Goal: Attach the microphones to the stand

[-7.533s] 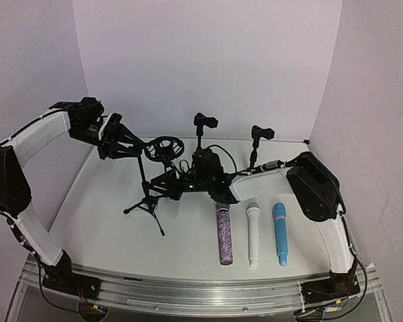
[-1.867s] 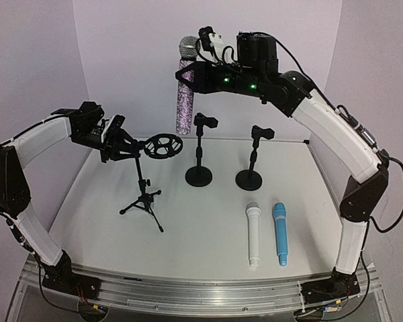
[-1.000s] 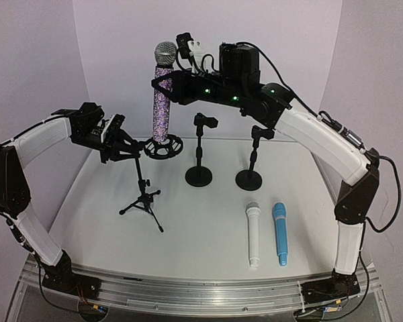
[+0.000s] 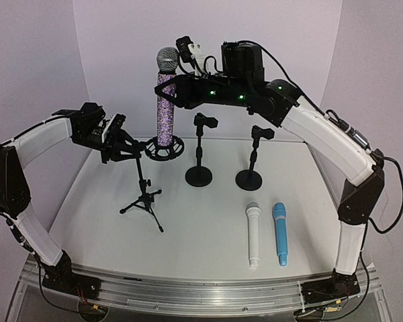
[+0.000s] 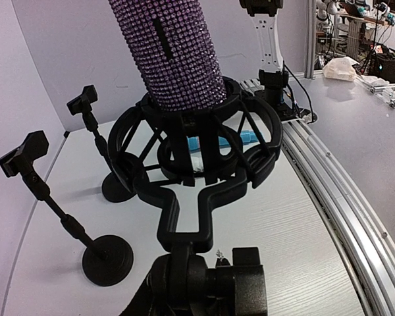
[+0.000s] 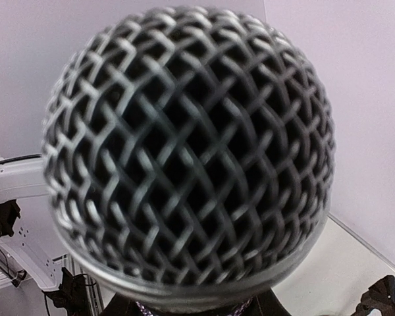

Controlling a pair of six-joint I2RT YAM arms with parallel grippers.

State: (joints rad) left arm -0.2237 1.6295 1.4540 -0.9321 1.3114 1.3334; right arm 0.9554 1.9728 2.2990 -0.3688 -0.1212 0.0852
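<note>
Now the purple microphone (image 4: 165, 114) sits deeper in the stand's mount (image 4: 178, 149).

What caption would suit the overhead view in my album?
The right gripper holds a purple glitter microphone upright in the ring mount of a tripod stand that the left gripper grips.
</note>
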